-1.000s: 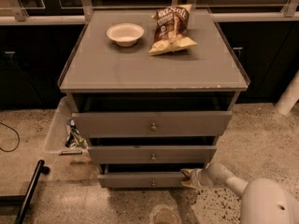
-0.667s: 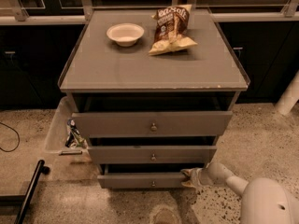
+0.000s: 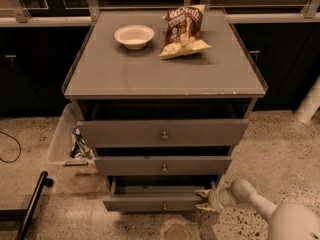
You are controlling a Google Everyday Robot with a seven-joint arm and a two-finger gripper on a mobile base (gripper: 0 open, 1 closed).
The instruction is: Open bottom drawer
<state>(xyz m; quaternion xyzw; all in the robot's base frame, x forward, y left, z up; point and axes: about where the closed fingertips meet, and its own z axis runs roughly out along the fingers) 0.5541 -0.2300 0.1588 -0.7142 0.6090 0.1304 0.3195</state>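
The grey cabinet has three drawer fronts with small round knobs. The bottom drawer (image 3: 150,202) is the slimmest and lowest front. It is pulled out a little, with a dark gap and its grey inside showing above it. My gripper (image 3: 204,200) is at the right end of that front, at its top edge, on the white arm that comes in from the lower right. The top drawer (image 3: 162,132) and the middle drawer (image 3: 162,165) also stand a little out.
A white bowl (image 3: 134,36) and a chip bag (image 3: 184,30) lie on the cabinet top (image 3: 165,74). A clear bin (image 3: 65,139) with items stands at the cabinet's left. A black bar (image 3: 31,206) lies on the speckled floor at the lower left. A white post (image 3: 310,104) is at the right.
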